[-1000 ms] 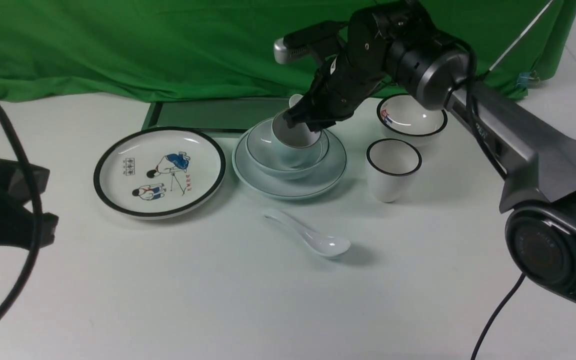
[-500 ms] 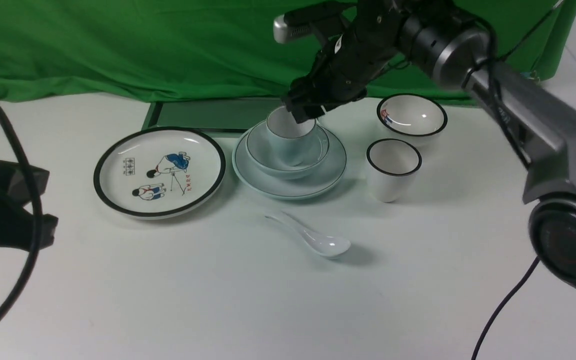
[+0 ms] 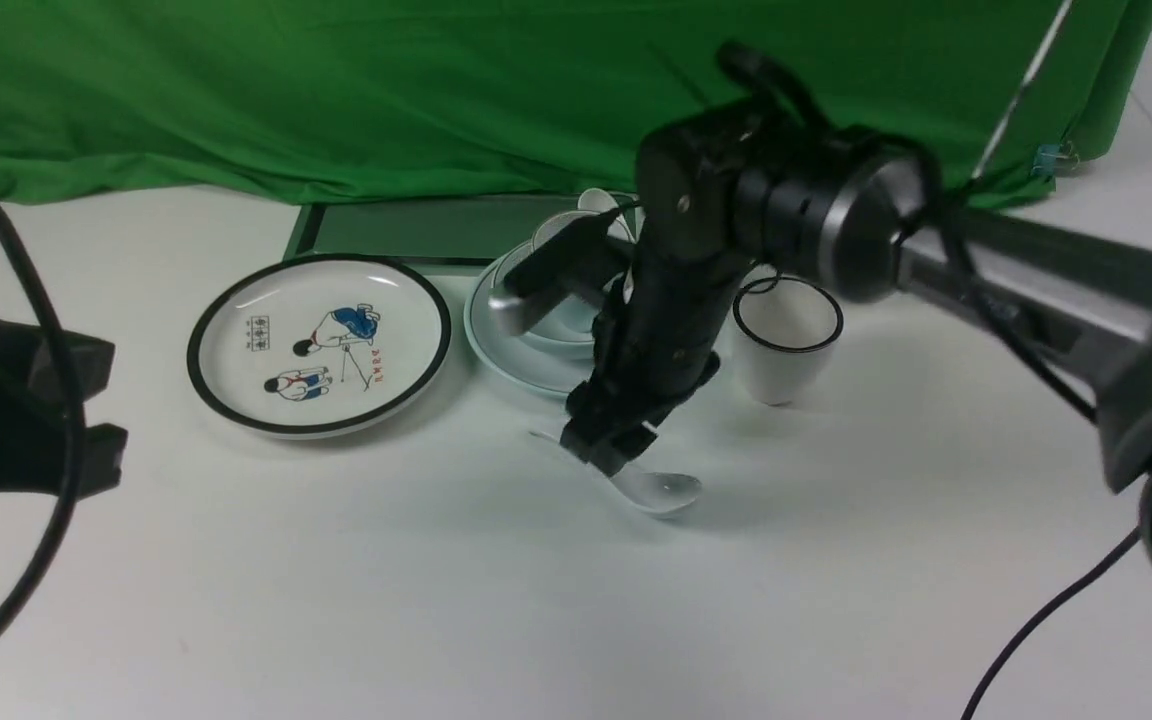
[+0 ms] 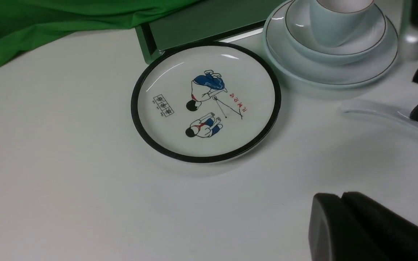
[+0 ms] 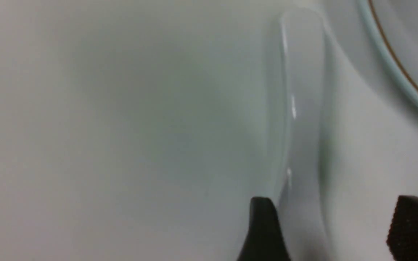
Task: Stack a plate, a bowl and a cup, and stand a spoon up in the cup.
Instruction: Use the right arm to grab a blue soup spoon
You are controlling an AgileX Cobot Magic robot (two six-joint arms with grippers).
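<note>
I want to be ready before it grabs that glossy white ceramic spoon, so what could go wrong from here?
The glossy white ceramic soup spoon lies flat; the open right gripper straddles its thin handle and could slip off. The black-rimmed white cup stands close beside the right arm and could get knocked.

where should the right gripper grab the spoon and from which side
Grip the spoon by the middle of its handle, coming from straight above. It lies flat with the scoop facing up, and the handle is narrow enough for the fingers to straddle, while the scoop is wide and rounded. The right gripper sits open over the handle.
</note>
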